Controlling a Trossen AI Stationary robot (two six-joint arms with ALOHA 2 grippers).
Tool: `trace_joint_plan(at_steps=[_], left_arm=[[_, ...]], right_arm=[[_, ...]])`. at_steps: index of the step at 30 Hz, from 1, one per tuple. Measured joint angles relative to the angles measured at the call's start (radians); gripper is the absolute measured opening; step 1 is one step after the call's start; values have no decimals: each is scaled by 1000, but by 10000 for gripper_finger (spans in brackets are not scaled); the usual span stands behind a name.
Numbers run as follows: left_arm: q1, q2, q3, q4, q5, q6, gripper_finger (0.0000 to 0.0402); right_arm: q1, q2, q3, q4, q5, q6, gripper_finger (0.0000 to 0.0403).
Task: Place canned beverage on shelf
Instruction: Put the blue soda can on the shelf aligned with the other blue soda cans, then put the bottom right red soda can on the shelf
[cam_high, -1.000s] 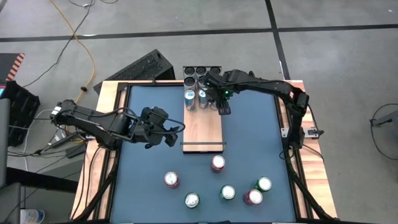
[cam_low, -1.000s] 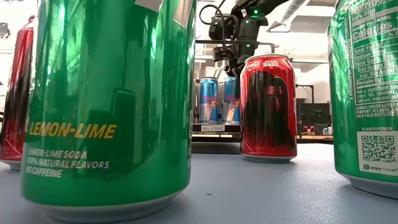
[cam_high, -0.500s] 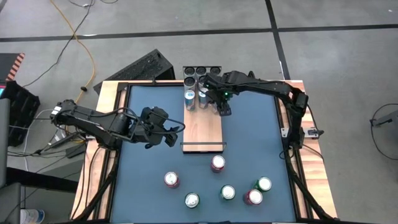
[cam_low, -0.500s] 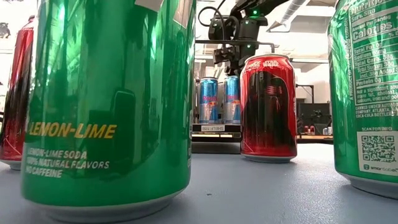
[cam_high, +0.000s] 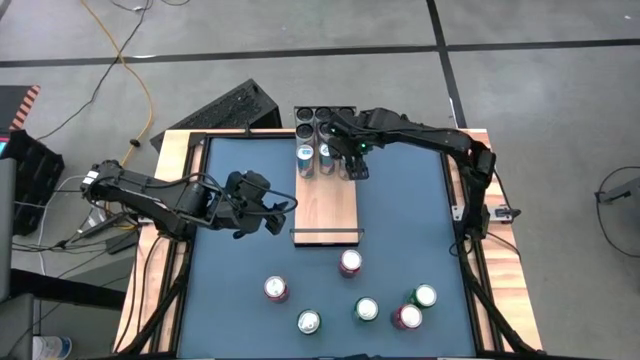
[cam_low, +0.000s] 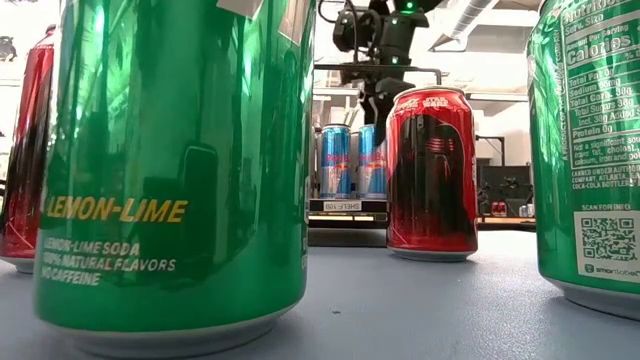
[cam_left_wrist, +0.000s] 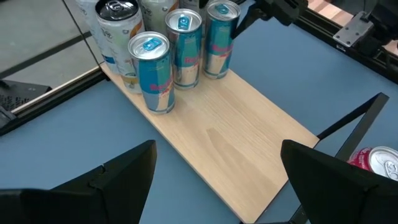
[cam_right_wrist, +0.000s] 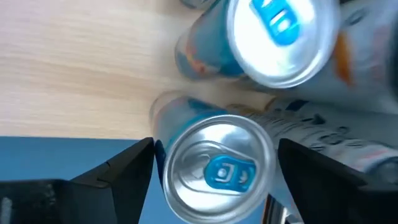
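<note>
Setting: grey floor with dark seams and an orange cable around a blue counter (cam_high: 400, 220) edged in pale wood.
Shelf: long pale wood plank (cam_high: 326, 208) lying on the counter's far middle, a thin black wire rail (cam_high: 326, 233) across its near short end.
Cans on shelf: three slim blue-and-silver cans stand in a row at the far end (cam_left_wrist: 151, 72) (cam_left_wrist: 185, 46) (cam_left_wrist: 221, 37), upright and close together.
Behind the blue cans: more cans with dark tops (cam_high: 322, 118) grouped on the shelf's far end.
Right end effector: (cam_high: 356, 166) above the rightmost blue can at the shelf's far right corner; fingers apart, one on each side of the can top (cam_right_wrist: 219, 169) seen from directly above, not pressing it.
Left end effector: (cam_high: 275, 212) waits just left of the shelf's middle, fingers spread wide and holding nothing.
Loose cans: six stand on the near counter — a red one (cam_high: 350, 262) just in front of the shelf, another red (cam_high: 275, 288), a silver-topped one (cam_high: 309, 322), and green and red ones (cam_high: 367, 309) (cam_high: 424, 295) (cam_high: 405, 317) to the right.
Low view: a green lemon-lime can (cam_low: 175, 170) fills the foreground.
</note>
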Motion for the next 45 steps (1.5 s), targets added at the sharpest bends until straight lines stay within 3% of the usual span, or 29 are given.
trace_joint_plan(at_steps=[9, 22, 24, 26, 30, 38, 45], left_arm=[[0, 0, 0, 0, -1, 16, 330], [0, 0, 0, 0, -3, 63, 330], [0, 0, 0, 0, -4, 54, 330], [0, 0, 0, 1, -7, 52, 330], [0, 0, 0, 35, -8, 89, 330], [0, -27, 0, 104, 0, 203, 330], [0, -68, 0, 103, -12, 202, 330]], right_arm=[[4, 0, 100, -45, 46, 4, 337], [47, -4, 467, -257, 46, 107, 316], [56, -9, 487, -318, -3, 140, 312], [72, -22, 489, -358, -116, 184, 306], [106, -53, 432, -366, -313, 228, 286], [177, -84, 186, -258, -317, 250, 262], [227, -217, -98, -12, -315, 305, 236]])
